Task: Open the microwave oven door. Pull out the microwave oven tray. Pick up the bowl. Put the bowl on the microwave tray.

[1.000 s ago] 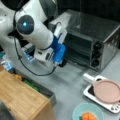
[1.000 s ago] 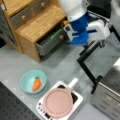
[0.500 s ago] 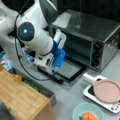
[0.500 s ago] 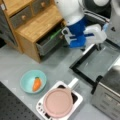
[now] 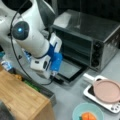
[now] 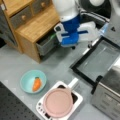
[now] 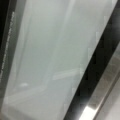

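Note:
The silver microwave oven (image 5: 100,37) stands with its cavity exposed. Its dark glass door (image 5: 71,70) lies folded down flat on the counter in both front views (image 6: 100,58). My gripper (image 5: 54,74) sits at the door's outer handle edge (image 6: 89,45), its fingers hidden under the blue and white hand. The door's glass pane (image 7: 50,60) fills most of the wrist view. The tray is hidden in the dark cavity. Away from the gripper, the pale teal bowl (image 6: 33,81) holding orange food rests on the counter, also visible at a front view's bottom (image 5: 88,113).
A pink plate (image 6: 58,102) lies on a white slab with buttons (image 5: 112,106) beside the bowl. A wooden cabinet (image 6: 37,22) has one open drawer (image 6: 46,45) close to my arm. A wooden block (image 5: 22,100) stands at a front view's bottom left.
My hand has moved down and outward from the oven front, and the door has swung from partly open to lying flat. Bowl and plate have not moved.

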### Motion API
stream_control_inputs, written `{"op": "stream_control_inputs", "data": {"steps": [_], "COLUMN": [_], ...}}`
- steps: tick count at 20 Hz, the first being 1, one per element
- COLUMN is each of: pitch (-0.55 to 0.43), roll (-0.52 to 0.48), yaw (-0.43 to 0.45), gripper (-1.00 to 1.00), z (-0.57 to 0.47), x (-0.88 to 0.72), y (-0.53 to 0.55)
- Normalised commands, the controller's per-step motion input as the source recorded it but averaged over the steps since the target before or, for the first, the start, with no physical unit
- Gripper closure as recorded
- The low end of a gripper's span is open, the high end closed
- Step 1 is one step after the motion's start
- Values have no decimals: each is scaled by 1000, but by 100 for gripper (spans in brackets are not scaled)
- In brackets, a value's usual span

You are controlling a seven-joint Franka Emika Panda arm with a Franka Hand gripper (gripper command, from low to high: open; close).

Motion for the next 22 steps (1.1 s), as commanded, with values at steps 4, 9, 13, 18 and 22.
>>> {"op": "stream_control_inputs", "data": {"steps": [4,9,13,18,22], "pitch": [82,42,20,26,15], "roll": [498,609,644,547,355], "yaw": [428,343,266,202,131], "gripper": [-100,-100,-100,-100,-100], "z": [-36,-117,-77,-76,-89], "x": [124,242,290,278,257], "y": [-212,-50,-95,28,152]}}
